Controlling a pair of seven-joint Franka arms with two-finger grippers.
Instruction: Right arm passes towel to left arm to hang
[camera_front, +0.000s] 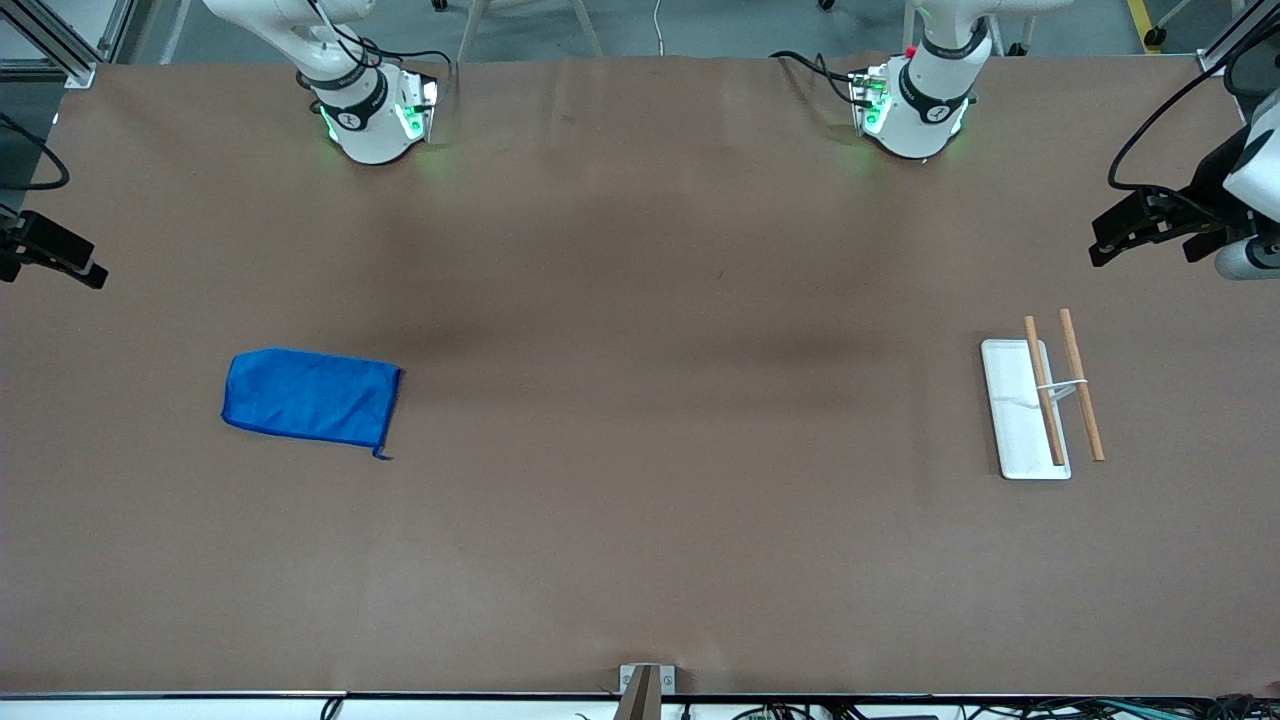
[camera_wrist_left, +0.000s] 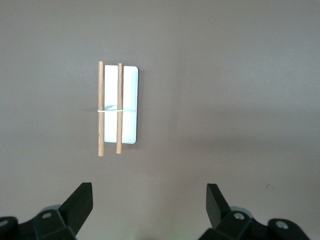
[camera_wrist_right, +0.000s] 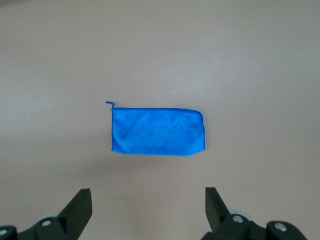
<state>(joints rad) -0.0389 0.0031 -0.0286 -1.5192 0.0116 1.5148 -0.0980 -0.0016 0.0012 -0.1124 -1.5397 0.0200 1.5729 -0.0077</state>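
Your towel (camera_front: 311, 397) lies flat on the brown table (camera_front: 640, 520) toward the right arm's end, folded to a long rectangle, with its small loop (camera_front: 381, 455) sticking out from the corner nearest the front camera. Nothing touches it.

Your right gripper (camera_wrist_right: 148, 207) hangs in the air at the table's edge at that same end, well apart from the towel. In the right wrist view its two black fingers (camera_wrist_right: 80, 207) stand wide apart and empty, and the towel (camera_wrist_right: 158, 131) sits squarely between and ahead of them on the table below.

Your left gripper (camera_wrist_left: 150, 207) hangs at the table's edge at the left arm's end, also spread wide with nothing between the fingers (camera_wrist_left: 216, 202). Below and ahead of it stands the rack (camera_front: 1045, 400): a white flat base (camera_front: 1010, 420) carrying two wooden rods (camera_front: 1081, 385) side by side, joined by a thin white crosspiece. In the left wrist view the rack (camera_wrist_left: 117, 107) lies off to one side of the gap between the fingers rather than centred.

Both arm bases (camera_front: 372, 115) glow green along the table edge farthest from the front camera; the left arm's base (camera_front: 915, 110) carries a small red knob.
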